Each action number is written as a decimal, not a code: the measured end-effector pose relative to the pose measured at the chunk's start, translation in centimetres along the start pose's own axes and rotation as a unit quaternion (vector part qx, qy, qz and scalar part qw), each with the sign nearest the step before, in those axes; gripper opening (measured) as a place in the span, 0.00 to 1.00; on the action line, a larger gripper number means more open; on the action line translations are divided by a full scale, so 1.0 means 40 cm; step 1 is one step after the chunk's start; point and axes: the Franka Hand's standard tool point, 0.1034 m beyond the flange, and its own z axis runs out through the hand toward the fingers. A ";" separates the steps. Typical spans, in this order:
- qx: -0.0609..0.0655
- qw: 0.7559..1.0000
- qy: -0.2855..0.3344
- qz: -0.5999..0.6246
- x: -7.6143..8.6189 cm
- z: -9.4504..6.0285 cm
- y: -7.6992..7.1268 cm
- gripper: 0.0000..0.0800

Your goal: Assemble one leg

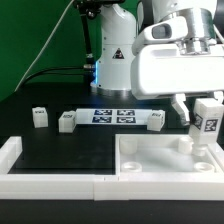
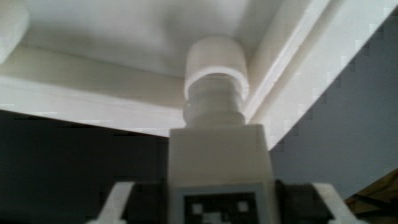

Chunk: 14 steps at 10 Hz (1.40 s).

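My gripper (image 1: 203, 118) is shut on a leg (image 1: 206, 122), a small white block with a black-and-white tag, and holds it upright over the large white square part (image 1: 160, 160) at the exterior view's right. The leg's lower end is over the part's near right corner; whether it touches is not clear. In the wrist view the held leg (image 2: 221, 165) shows between my fingers (image 2: 121, 200), its round peg pointing at the white part (image 2: 107, 85). Three more legs lie on the table: one at the left (image 1: 39, 117), one beside it (image 1: 67, 121), one to the right of the marker board (image 1: 157, 120).
The marker board (image 1: 112, 116) lies at the table's middle back. A white raised border (image 1: 50, 178) runs along the front and left of the black table. The robot's white base (image 1: 115, 60) stands behind the board.
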 end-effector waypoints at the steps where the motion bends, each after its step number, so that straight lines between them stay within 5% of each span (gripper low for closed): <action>1: 0.003 1.000 0.005 -0.004 0.016 0.015 -0.014 0.36; 14: -0.008 1.000 0.023 -0.001 -0.030 0.024 0.014 0.36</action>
